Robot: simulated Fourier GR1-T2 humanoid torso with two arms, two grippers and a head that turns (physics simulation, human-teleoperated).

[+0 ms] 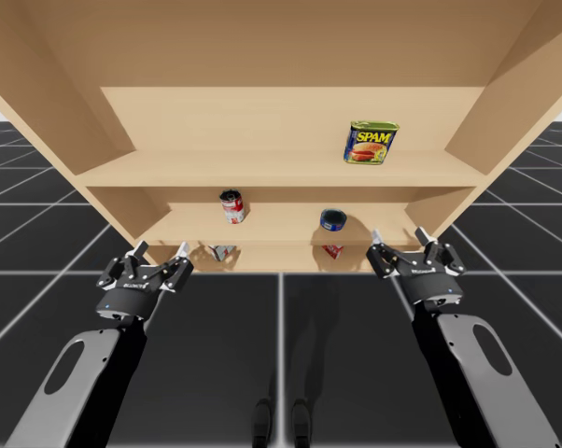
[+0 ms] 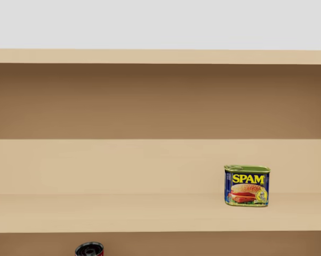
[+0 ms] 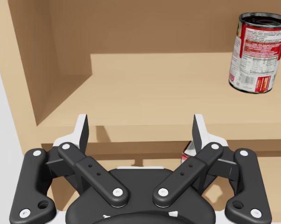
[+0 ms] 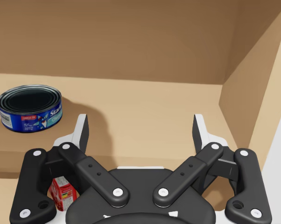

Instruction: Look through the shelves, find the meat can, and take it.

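Note:
The meat can (image 1: 372, 142), a blue and yellow rectangular tin (image 2: 247, 185), stands upright on the upper shelf (image 1: 262, 169) toward its right end. My left gripper (image 1: 161, 248) hangs open in front of the shelf unit's lower left, well below and left of the tin. In the left wrist view that gripper (image 3: 140, 126) holds nothing. My right gripper (image 1: 399, 236) is open at the lower right, below the tin. Its fingers (image 4: 140, 126) face the middle shelf with nothing between them.
A tall red can (image 1: 232, 206) (image 3: 257, 51) and a flat blue can (image 1: 333, 220) (image 4: 30, 108) stand on the middle shelf. Two small red and white items (image 1: 223, 251) (image 1: 333, 250) lie on the bottom shelf. Wooden side walls (image 1: 514, 103) close the unit.

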